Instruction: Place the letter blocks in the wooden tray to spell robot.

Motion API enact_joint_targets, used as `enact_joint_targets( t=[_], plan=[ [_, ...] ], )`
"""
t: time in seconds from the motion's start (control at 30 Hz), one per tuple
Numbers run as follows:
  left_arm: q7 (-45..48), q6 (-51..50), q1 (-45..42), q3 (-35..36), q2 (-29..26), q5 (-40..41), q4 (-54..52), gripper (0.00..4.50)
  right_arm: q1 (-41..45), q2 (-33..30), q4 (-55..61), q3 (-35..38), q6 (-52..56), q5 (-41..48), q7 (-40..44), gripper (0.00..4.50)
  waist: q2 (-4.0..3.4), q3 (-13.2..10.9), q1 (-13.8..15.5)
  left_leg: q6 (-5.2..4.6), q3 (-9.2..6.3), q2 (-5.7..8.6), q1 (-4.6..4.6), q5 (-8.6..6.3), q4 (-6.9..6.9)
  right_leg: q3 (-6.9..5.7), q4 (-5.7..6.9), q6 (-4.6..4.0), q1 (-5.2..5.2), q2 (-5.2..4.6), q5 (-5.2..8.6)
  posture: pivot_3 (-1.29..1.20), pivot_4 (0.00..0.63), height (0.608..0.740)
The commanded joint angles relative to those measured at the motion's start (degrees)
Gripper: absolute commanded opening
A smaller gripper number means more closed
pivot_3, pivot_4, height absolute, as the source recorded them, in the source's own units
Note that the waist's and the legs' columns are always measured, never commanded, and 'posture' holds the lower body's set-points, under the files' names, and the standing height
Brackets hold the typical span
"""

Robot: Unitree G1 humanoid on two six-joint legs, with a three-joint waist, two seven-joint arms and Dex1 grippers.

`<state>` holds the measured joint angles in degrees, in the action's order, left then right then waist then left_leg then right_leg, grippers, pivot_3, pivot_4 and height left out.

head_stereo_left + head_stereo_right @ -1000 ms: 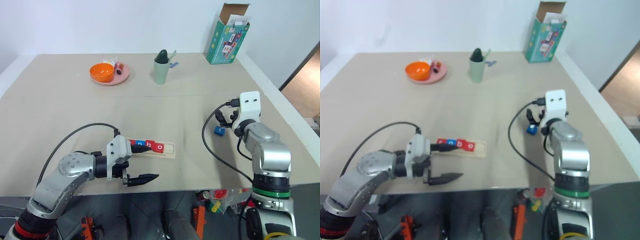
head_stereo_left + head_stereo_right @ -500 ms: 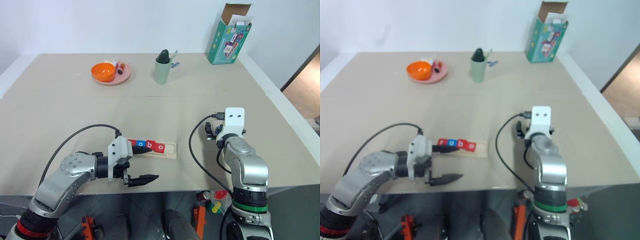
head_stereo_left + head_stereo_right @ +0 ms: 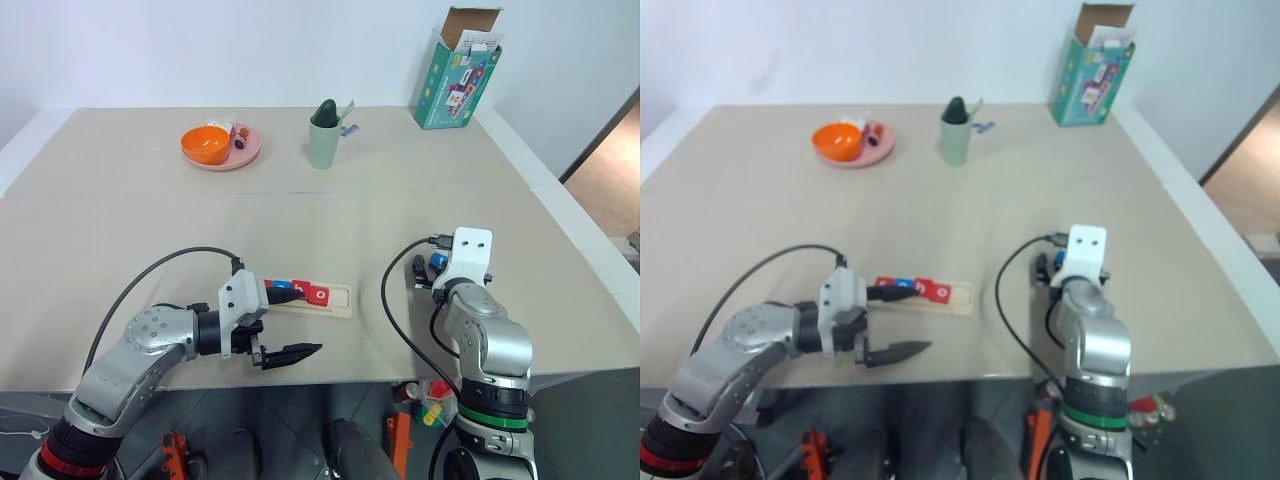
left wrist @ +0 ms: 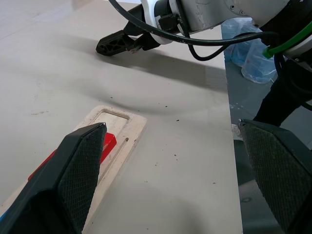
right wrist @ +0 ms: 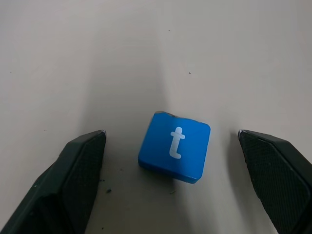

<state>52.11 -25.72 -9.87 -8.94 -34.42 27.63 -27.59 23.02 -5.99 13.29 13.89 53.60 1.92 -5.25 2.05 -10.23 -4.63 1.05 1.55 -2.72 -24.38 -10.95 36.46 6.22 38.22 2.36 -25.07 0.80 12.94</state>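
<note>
The wooden tray lies near the table's front edge. It holds a row of letter blocks: red, blue and red, with one more partly hidden under a finger. The slot at its right end is bare. My left gripper is open, its upper finger lying over the tray's tiles and its lower finger at the table edge. A blue block marked t lies flat on the table at the right. My right gripper is open and low, with one finger on each side of the block.
At the back of the table stand a pink plate with an orange bowl, a green cup and an open teal box. My right gripper also appears across the table in the left wrist view.
My right arm has come down and drawn in, so its fingers now straddle the blue t block. The left arm and the tray have stayed put.
</note>
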Motion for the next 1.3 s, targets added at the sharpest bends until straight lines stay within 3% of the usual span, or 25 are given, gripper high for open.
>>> enact_joint_targets(
  t=[0.03,0.2,0.4,0.6,0.77,1.3],
  plan=[
    [-0.3,1.5,0.0,0.3,0.2,-0.6,-1.5,4.5,-0.1,0.3,-0.2,0.4,0.2,0.2,-0.6,2.92,0.0,0.0,0.0,0.0,0.0,0.0,0.0,0.0,0.0,-0.01,0.0,0.0,0.01,0.0,0.0,0.0,0.15,0.74],
    [-0.4,2.0,0.4,0.1,0.1,-1.0,-1.4,4.5,-1.1,0.3,0.8,-0.6,0.6,0.0,-0.5,1.22,0.02,0.0,0.0,0.0,0.01,0.02,0.0,0.0,0.0,0.0,-0.03,-0.01,0.03,-0.03,0.01,0.0,0.15,0.74],
    [0.0,2.2,1.0,0.3,-0.2,-1.2,-1.4,4.5,-5.2,-3.0,8.1,-4.2,1.7,1.3,4.7,1.21,0.02,0.0,0.0,0.0,-0.02,0.0,0.0,0.0,-0.02,-0.02,-0.03,-0.01,0.03,-0.02,0.03,0.0,0.15,0.74],
    [0.6,2.6,1.9,0.7,-1.0,-1.5,-1.0,4.5,-13.3,-8.7,25.3,-9.4,8.6,5.4,12.3,1.21,0.01,0.0,0.0,0.0,-0.02,-0.01,-0.01,0.0,-0.07,-0.03,-0.02,-0.04,-0.02,-0.02,0.09,0.0,0.15,0.74],
    [0.8,2.7,2.0,0.8,-1.1,-1.9,-0.8,4.5,-16.1,-9.0,33.3,-8.9,13.9,8.5,14.0,1.21,0.01,0.0,0.0,0.0,0.0,-0.02,0.01,0.0,-0.03,-0.02,-0.02,-0.06,-0.02,-0.02,0.09,0.0,0.15,0.74],
    [0.8,2.7,3.1,0.9,-1.7,-2.5,-1.2,4.5,-16.2,-5.9,33.4,-10.3,18.5,13.8,15.0,1.21,0.02,0.0,0.0,0.05,0.0,0.0,-0.01,0.04,-0.03,-0.06,-0.04,-0.07,-0.02,-0.07,0.1,0.0,0.15,0.74]
  ],
)
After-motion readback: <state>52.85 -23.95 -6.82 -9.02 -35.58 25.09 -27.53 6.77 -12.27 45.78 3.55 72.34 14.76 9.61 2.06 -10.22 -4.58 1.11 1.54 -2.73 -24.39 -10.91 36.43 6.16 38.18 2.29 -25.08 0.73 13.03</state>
